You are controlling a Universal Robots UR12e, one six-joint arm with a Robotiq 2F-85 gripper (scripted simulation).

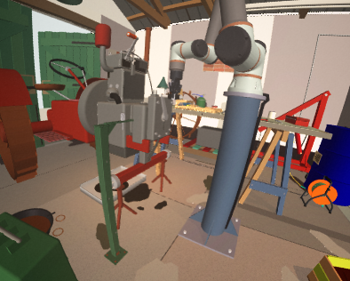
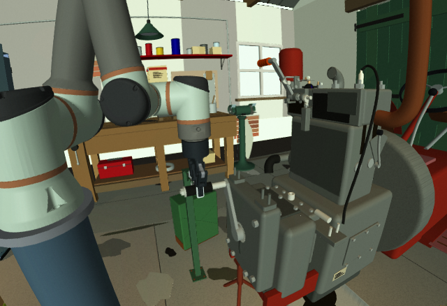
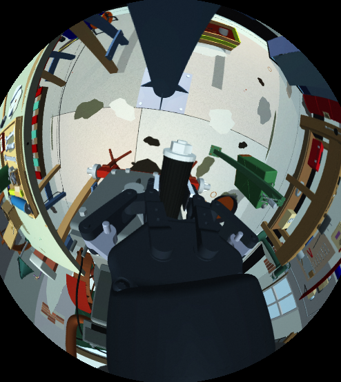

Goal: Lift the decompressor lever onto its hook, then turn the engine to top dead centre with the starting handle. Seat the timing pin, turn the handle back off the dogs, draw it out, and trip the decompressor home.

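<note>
The starting handle's black ribbed grip, capped in white at each end, sits clamped in my closed gripper, which hangs straight down just off the engine's front face. The handle's grey crank arm drops from the grip to the shaft boss low on the crankcase. The grey engine stands on a red stand. The decompressor lever, with an orange knob, slants up at the top of the engine beside the red tank. Several small white pins stand on the engine's sloping deck. In the side camera my gripper is beside the engine.
A wooden workbench with a red toolbox stands behind the handle, under a shelf of cans. A green post and a green can stand below my gripper. My own blue pedestal rises to one side, and the red tractor is beyond the flywheel.
</note>
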